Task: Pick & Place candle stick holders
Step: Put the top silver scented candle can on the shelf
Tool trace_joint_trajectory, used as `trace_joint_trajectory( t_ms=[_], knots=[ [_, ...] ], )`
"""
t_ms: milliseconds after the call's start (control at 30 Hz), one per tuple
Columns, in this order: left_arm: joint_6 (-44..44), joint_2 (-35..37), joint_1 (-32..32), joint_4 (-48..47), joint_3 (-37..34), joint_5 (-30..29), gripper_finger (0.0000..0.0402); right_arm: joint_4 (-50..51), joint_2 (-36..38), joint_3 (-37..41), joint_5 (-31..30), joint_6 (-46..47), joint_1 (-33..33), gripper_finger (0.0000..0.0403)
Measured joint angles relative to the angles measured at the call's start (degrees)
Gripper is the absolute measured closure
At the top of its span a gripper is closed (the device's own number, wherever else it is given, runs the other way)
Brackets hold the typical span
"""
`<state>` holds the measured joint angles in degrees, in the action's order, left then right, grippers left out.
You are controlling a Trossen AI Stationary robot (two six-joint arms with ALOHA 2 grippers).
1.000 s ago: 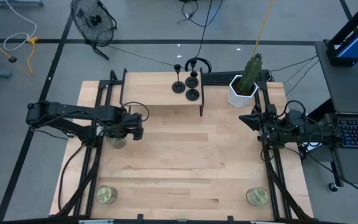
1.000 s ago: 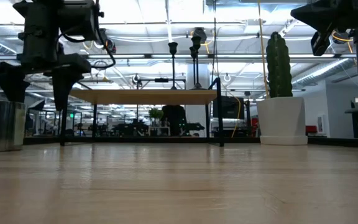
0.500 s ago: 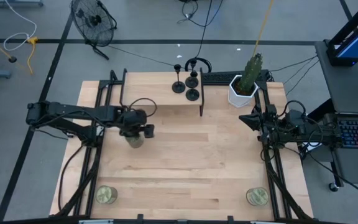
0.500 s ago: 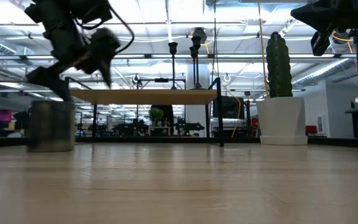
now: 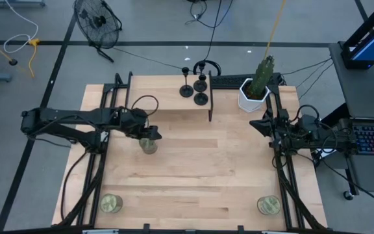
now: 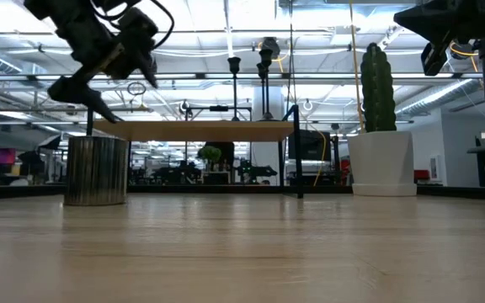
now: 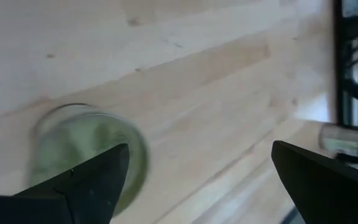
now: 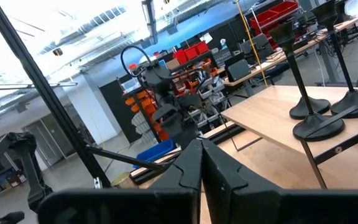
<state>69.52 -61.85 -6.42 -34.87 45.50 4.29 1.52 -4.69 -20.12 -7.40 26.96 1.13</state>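
Left hand (image 5: 149, 136) released above a jar candle (image 5: 149, 145); right hand (image 5: 262, 123) clenched at the wooden bench's (image 5: 193, 169) three o'clock edge; cactus pot (image 5: 252, 95) at one o'clock.

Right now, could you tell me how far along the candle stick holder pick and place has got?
Nothing looks done: all three candle stick holders stand on the raised shelf at the back. In hand: the left gripper, open, is above a glass jar candle on the table, holding nothing. The right gripper is shut and waits at the right edge. Every holder is left to move.
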Motion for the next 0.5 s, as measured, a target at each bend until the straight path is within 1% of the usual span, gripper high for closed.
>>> trace_joint_trajectory(
  t_ms=[200,300,367,500],
  knots=[
    [1.39,3.01,0.0,-11.34,0.0,-3.38,0.0002,-0.03,0.0,0.0,0.0,0.02,0.0,0.0403],
    [1.29,3.17,0.0,-12.26,0.0,-3.4,0.0002,-0.02,0.0,0.0,0.0,-0.04,0.0,0.0403],
    [-0.28,2.93,0.0,-11.74,0.0,-3.49,0.0002,-0.02,0.0,0.0,0.0,-0.04,0.0,0.0403],
    [-5.24,2.54,0.0,-11.42,0.02,-7.4,0.0002,-0.02,0.0,0.0,0.0,0.07,0.0,0.0403]
  ],
)
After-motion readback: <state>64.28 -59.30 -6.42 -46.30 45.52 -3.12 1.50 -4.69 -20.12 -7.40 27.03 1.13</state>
